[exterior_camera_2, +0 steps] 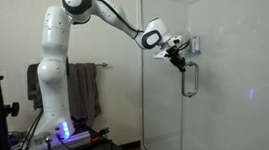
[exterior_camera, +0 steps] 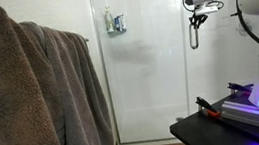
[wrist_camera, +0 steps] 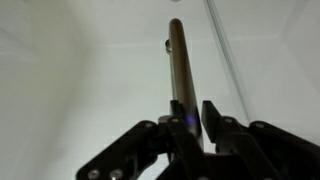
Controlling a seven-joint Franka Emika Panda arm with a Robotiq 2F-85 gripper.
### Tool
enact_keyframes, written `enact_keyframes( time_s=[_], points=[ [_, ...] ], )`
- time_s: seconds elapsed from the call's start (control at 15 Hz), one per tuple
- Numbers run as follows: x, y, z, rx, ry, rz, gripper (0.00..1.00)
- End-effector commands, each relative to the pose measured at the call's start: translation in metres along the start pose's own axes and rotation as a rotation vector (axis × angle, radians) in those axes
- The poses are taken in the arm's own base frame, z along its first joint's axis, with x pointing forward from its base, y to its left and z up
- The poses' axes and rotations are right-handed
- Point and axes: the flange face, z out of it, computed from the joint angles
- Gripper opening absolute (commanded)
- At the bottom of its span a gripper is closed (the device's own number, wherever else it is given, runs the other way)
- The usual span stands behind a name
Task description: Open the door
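The door is a tall clear glass panel point(exterior_camera: 149, 70), also seen in an exterior view point(exterior_camera_2: 236, 84). Its slim chrome loop handle point(exterior_camera: 193, 36) hangs at the panel's edge and shows in both exterior views point(exterior_camera_2: 188, 79). My gripper point(exterior_camera_2: 177, 52) is at the top of the handle point(exterior_camera: 199, 15). In the wrist view the chrome handle bar point(wrist_camera: 177, 60) runs between my two fingers point(wrist_camera: 192, 118). It lies against one finger, with a narrow gap to the other. The jaws look open around the handle.
Brown towels point(exterior_camera: 33, 105) hang close to one camera and also behind the robot base point(exterior_camera_2: 80, 86). A small bottle rack point(exterior_camera: 115, 24) sits on the white wall behind the glass. A black table point(exterior_camera: 193, 130) with tools stands under the arm.
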Motion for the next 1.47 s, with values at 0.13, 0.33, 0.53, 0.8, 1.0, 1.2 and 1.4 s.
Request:
enact_keyframes(
  time_s=[0.13,0.33,0.53,0.8,1.0,1.2,1.4],
  points=[
    [-0.004,-0.005,-0.011,0.064,-0.081,0.005,0.06],
    [-0.009,-0.003,-0.045,0.115,-0.178,-0.039,0.06],
    [-0.033,0.014,-0.075,0.12,-0.274,-0.112,0.06],
    [-0.062,0.037,-0.099,0.091,-0.453,-0.183,0.06],
    [-0.087,0.059,-0.123,0.026,-0.614,-0.215,0.06],
    [-0.105,0.081,-0.17,-0.056,-0.803,-0.222,0.06],
    [-0.11,0.096,-0.227,-0.063,-0.889,-0.205,0.28]
  ],
)
